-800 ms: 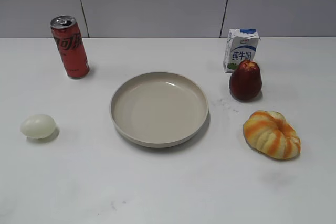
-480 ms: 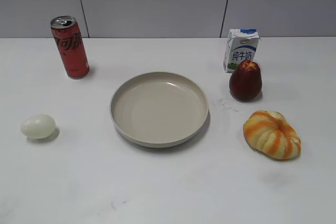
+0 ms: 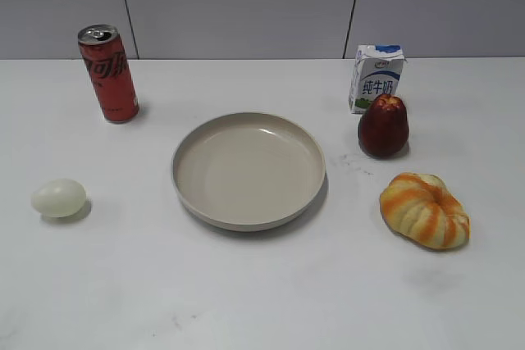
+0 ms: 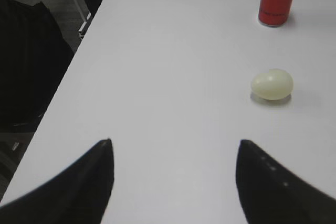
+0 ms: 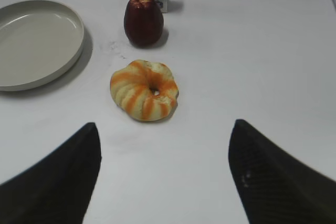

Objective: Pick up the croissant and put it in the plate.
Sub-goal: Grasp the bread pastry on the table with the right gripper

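The croissant (image 3: 424, 210), ridged with orange and pale-yellow stripes, lies on the white table right of the plate (image 3: 187, 199). The plate is round, beige and empty. In the right wrist view the croissant (image 5: 145, 89) lies ahead of my right gripper (image 5: 165, 127), which is open and empty; the plate's rim (image 5: 79, 38) shows at the upper left. My left gripper (image 4: 175, 142) is open and empty over bare table near the left edge. Neither gripper shows in the exterior view.
A dark red fruit (image 3: 383, 126) and a milk carton (image 3: 376, 77) stand behind the croissant. A red can (image 3: 108, 73) stands at the back left. A pale egg (image 3: 59, 198) lies left of the plate. The table's left edge (image 4: 79, 40) drops to a dark floor.
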